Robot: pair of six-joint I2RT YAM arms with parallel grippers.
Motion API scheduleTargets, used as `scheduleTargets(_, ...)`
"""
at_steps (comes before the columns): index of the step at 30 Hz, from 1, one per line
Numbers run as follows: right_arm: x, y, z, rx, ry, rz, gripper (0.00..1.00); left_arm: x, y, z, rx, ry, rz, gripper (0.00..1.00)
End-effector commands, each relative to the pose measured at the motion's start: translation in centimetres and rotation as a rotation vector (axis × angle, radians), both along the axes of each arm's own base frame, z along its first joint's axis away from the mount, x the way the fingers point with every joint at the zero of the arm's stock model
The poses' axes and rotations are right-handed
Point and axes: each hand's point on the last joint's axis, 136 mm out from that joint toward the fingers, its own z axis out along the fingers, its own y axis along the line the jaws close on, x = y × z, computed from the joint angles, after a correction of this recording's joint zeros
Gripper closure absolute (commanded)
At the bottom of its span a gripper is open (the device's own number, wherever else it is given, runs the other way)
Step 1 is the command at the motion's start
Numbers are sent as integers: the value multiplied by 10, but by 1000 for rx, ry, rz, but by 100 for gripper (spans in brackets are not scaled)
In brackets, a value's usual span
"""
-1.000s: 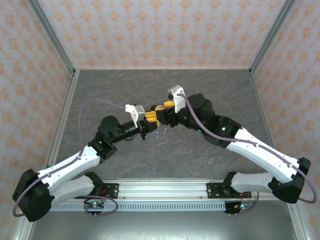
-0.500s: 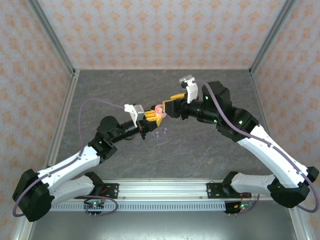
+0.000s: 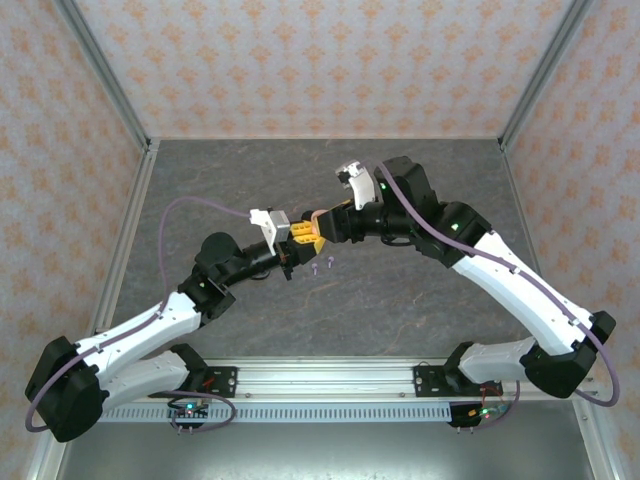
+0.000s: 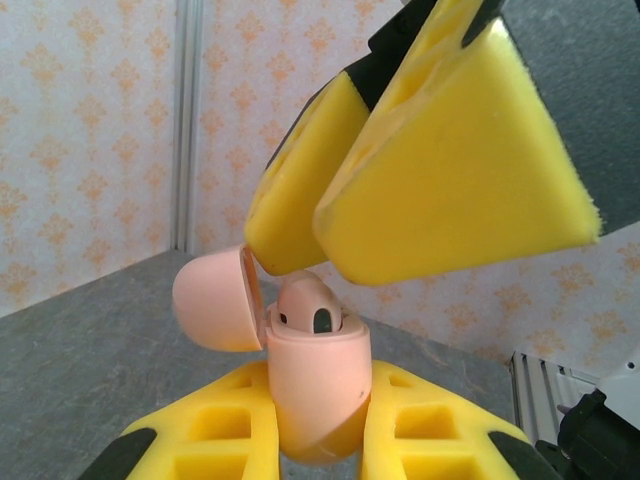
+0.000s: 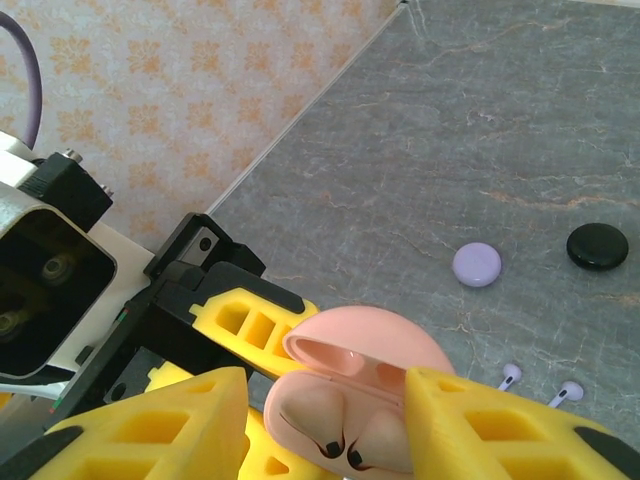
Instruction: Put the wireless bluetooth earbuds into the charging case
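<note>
Left gripper (image 4: 320, 405) jaws are clamped on the base of a pink case (image 4: 318, 370). It is held above the middle of the grey worktop (image 3: 420, 320), its lid (image 4: 212, 300) hinged open. Pink earbuds (image 4: 305, 303) sit in its sockets. Right gripper (image 5: 325, 405) jaws stand apart on either side of the case top, one finger (image 5: 480, 420) at or almost at its side. Two purple earbuds (image 5: 510, 376) lie loose on the worktop, just nearward of the case. A purple disc (image 5: 477, 265) and a black disc (image 5: 597, 246) lie near each other, not touching
</note>
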Motion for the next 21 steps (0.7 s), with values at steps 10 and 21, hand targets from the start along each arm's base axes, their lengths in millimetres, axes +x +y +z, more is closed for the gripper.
scheduleTargets(10,2,-21,31,35,-122,-75,43,-6,0,28,-47,-73,-16,100)
scheduleTargets(21,-3,-12,14,186,-46,11,8,-16,-2,37,-72,-90,-62,100)
